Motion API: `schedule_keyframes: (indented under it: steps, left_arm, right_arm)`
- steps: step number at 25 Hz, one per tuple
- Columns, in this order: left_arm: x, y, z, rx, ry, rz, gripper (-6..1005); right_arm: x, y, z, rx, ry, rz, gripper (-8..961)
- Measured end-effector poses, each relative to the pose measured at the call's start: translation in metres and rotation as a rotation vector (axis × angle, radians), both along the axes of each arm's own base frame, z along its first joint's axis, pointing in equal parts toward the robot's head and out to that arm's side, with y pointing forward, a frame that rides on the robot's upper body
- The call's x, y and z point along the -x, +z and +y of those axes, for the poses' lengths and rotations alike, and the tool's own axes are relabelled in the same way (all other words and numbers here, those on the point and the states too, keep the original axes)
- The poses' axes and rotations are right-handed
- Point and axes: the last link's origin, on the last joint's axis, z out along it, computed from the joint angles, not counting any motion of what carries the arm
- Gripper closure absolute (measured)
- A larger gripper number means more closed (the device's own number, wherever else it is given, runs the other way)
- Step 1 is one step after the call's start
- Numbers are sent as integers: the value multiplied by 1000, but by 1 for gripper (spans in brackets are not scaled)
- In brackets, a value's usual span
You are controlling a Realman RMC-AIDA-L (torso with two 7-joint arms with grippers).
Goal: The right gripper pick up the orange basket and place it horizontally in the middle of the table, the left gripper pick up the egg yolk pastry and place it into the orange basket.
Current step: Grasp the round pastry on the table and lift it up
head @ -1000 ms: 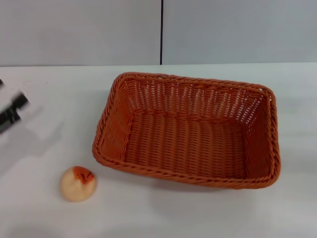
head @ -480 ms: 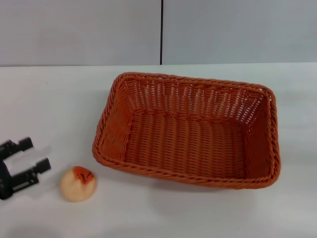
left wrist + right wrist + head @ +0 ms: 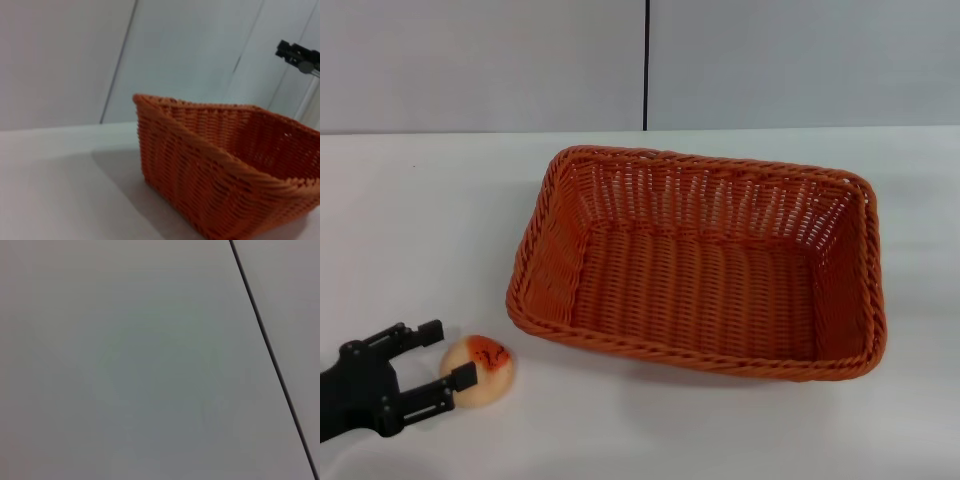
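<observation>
The orange basket (image 3: 535, 250) lies flat and empty in the middle of the white table (image 3: 420, 220); the left wrist view shows its near corner (image 3: 225, 170). The egg yolk pastry (image 3: 485, 365), pale with an orange-red patch, sits on the table off the basket's near left corner. My left gripper (image 3: 445, 355) is open, low at the pastry's left side, with its fingertips reaching its left edge and not closed on it. A small black shape far beyond the basket looks like my right gripper (image 3: 299, 55), held high; it is outside the head view.
A grey wall with a dark vertical seam (image 3: 646, 65) stands behind the table. The right wrist view shows only that wall and a seam (image 3: 270, 350).
My left gripper has come from the far left edge down and toward the table's front, ending right beside the pastry. Basket and pastry have not moved.
</observation>
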Motion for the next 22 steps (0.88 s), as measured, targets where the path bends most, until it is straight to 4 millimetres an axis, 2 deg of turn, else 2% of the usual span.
schedule_keyframes:
  steps: [12, 17, 20, 22]
  left_arm:
    - [0, -14, 5, 44, 7, 41, 213]
    - [-1, -13, 6, 33, 1, 43, 387]
    - [-1, -13, 7, 22, -13, 47, 622]
    - [-1, -12, 7, 13, -22, 51, 647]
  right_arm:
    - [-4, -1, 1, -3, -25, -20, 402]
    - [-5, -2, 2, 0, -34, -24, 402]
    - [-5, -3, 2, -1, -35, -29, 402]
    - [-5, -5, 2, -4, -36, -38, 402]
